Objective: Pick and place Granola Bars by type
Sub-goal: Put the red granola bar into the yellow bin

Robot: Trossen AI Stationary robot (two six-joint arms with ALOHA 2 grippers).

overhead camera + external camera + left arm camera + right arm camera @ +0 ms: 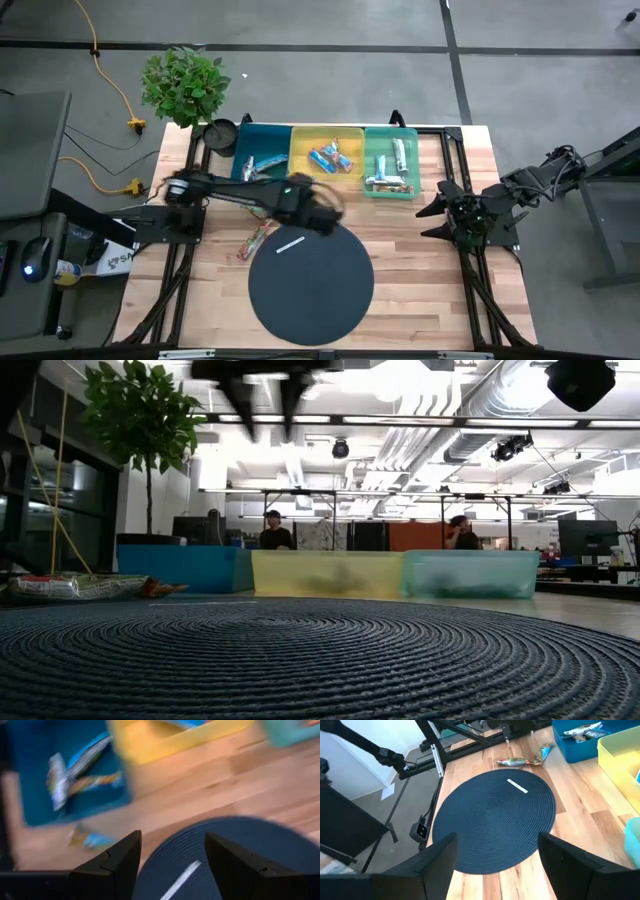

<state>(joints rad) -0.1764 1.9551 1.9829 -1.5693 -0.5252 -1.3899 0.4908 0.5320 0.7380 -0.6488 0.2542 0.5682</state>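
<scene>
A pale wooden plank desk [420, 270] stands on grey concrete floor, a round dark woven mat [311, 280] at its lower centre. Along the upper edge sit three plastic bins: blue [262, 153], yellow [327, 152] and teal [391, 160], each holding glossy Granola Bars [330, 158]. Two more bars [255, 240] lie on the wood left of the mat, and a thin white strip [290, 244] lies on the mat's upper part. The left tool [172, 862] hangs above the mat's upper edge, fingers apart and empty. The right tool [495, 857] waits at the desk's right edge, fingers apart. A leafy potted plant [184, 85] stands at upper left.
</scene>
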